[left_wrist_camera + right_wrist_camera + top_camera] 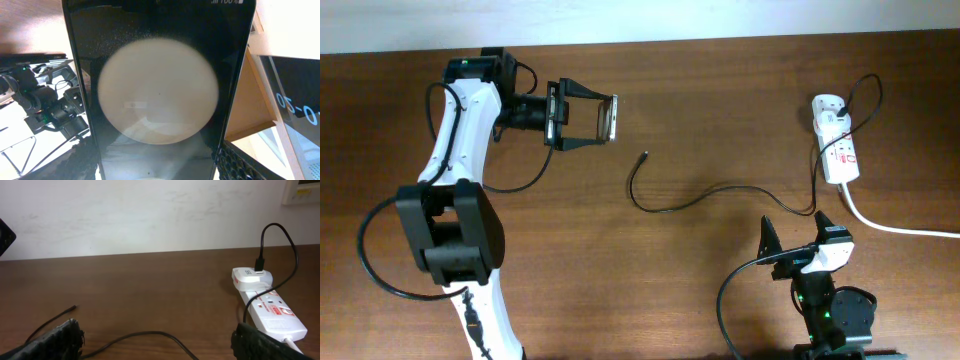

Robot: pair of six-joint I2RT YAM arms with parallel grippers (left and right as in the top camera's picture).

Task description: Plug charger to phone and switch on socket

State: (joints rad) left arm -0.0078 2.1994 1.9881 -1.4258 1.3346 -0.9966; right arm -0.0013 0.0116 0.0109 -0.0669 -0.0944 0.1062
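Phone (160, 100): clamped in my left pincer (609, 118), held off the table (720, 70) at the upper left. It fills the left wrist view, showing a large pale disc on black glass. Which edge carries the port cannot be read from any view.

Charger cable (720, 190): lies loose on the wood across the middle of the table. Its plug tip (645, 155) rests free, near the phone but clearly apart from it — not inserted. The other end rises into the white adapter (825, 105), which is seated in the socket (842, 152) at the far right.

Socket: flat on the table, with its thick white cord (900, 228) running off the right edge. Whether its switch is on cannot be told.

Right pincer (796, 232): jaws spread wide, holding nothing, low at the near right with the cable passing just ahead of it.

Finding — only the grasp of the phone is complete. Outstanding, in my judgement: pick up the plug tip, mate it with the phone, then press the socket switch.
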